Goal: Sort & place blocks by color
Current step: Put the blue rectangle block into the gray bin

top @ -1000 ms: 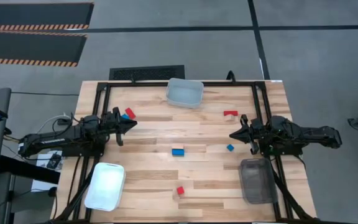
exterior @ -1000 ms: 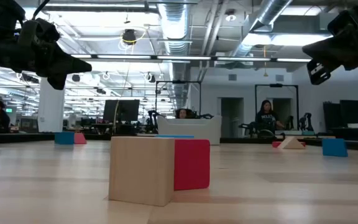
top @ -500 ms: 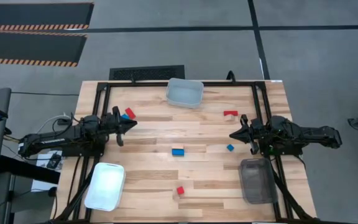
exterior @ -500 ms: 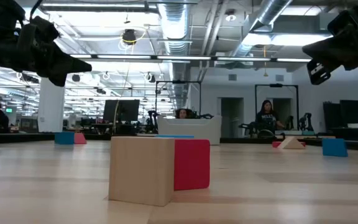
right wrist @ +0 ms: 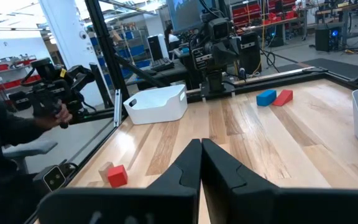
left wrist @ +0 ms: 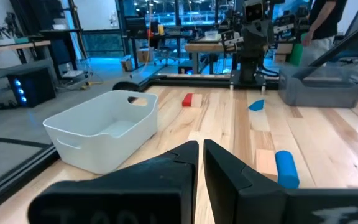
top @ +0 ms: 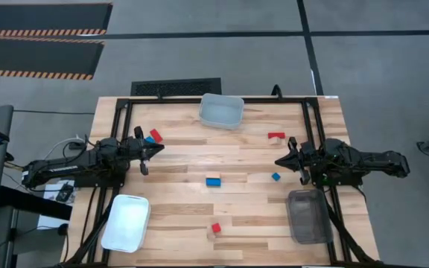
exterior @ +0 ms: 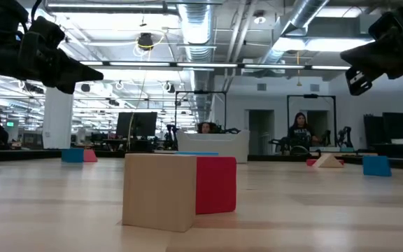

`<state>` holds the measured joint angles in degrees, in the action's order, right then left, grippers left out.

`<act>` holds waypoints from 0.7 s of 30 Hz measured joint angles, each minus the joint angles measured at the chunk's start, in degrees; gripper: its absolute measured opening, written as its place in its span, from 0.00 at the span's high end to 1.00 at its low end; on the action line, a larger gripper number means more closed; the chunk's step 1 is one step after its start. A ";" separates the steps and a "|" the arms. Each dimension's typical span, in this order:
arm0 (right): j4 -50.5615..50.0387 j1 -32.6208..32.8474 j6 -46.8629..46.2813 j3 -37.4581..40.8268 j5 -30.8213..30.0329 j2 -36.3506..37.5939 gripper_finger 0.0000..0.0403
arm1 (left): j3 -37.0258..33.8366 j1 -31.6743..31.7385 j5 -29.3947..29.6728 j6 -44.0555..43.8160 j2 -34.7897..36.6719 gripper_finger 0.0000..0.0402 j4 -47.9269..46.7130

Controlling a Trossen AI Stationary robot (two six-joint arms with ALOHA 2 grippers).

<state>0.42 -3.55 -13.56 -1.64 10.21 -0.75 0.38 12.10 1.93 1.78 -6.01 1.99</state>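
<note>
Small blocks lie scattered flat on the table: a blue and red pair [top: 153,136] by my left gripper, a red with tan block [top: 276,136] at the far right, a blue with tan block [top: 214,181] mid-table, a small blue block [top: 275,176], and a red and tan pair [top: 215,228] near the front edge, which shows large in the low view [exterior: 180,189]. My left gripper [top: 160,147] [left wrist: 199,152] hovers shut above the left side, just beside the blue and red pair. My right gripper [top: 277,161] [right wrist: 201,149] hovers shut above the right side, between the red block and the small blue block.
A light grey bin [top: 221,110] stands at the far edge, a white bin [top: 126,222] at the near left and a grey bin [top: 308,216] at the near right. A black frame [top: 118,112] borders the table. A person's dark sleeve [right wrist: 17,124] shows beyond the table's near side.
</note>
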 joint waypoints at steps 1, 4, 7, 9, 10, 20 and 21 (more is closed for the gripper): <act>-0.02 -0.05 0.02 0.00 -0.45 0.00 0.92 | 0.00 0.00 0.00 0.00 0.01 0.96 0.12; 0.07 -0.23 0.03 0.01 -1.30 0.00 0.92 | 0.00 -0.02 0.50 0.63 0.01 0.96 0.10; 1.58 -0.28 0.02 0.19 -1.33 0.00 0.92 | 0.00 -0.02 1.71 0.05 0.01 0.96 0.21; 4.53 -0.28 0.02 0.20 -1.36 -0.02 0.92 | 0.00 -0.01 2.37 -1.29 0.01 0.96 1.40; 6.49 -0.28 0.02 0.20 -1.47 0.02 0.92 | 0.00 0.00 2.45 -2.39 0.03 0.96 2.07; 10.31 -0.35 11.03 0.12 -21.69 -0.01 0.92 | 0.00 0.00 2.58 -6.03 0.01 0.96 2.22; 10.17 -0.40 12.44 0.12 -25.00 -0.12 0.92 | 0.00 -0.02 3.34 -5.49 0.01 0.96 1.54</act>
<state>10.59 -3.96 -1.12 -1.52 -14.79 -0.87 0.38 12.08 5.27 -3.71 -6.00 3.53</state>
